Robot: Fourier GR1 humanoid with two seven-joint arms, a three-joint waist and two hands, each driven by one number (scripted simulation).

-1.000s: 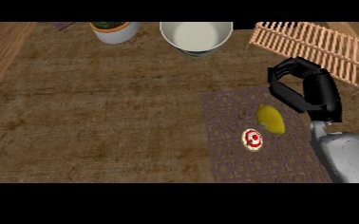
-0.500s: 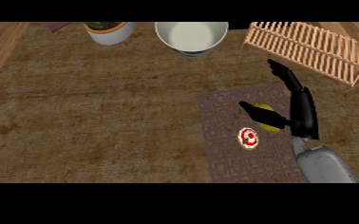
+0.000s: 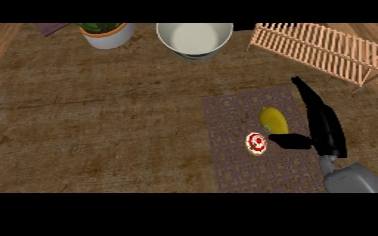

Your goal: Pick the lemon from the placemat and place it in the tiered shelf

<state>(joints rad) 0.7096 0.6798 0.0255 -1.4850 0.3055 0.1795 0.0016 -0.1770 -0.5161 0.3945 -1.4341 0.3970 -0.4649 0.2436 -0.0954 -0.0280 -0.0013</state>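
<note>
On placemat [image 3: 251,165]: lemon [image 3: 275,120], right hand [image 3: 321,125] spread wide beside it; bowl [image 3: 194,38] empty.

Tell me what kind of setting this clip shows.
Probably a kitchen counter: a wooden top carrying a white pot, a slatted wooden tiered shelf, and a placemat holding a lemon.

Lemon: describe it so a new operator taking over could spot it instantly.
Find the dark patterned placemat on the right side of the wooden counter. Two things lie on it: the lemon is the plain yellow oval nearer the right hand, tucked between its fingers and thumb. Its neighbour, the small round red-and-white item, sits lower left.
</note>
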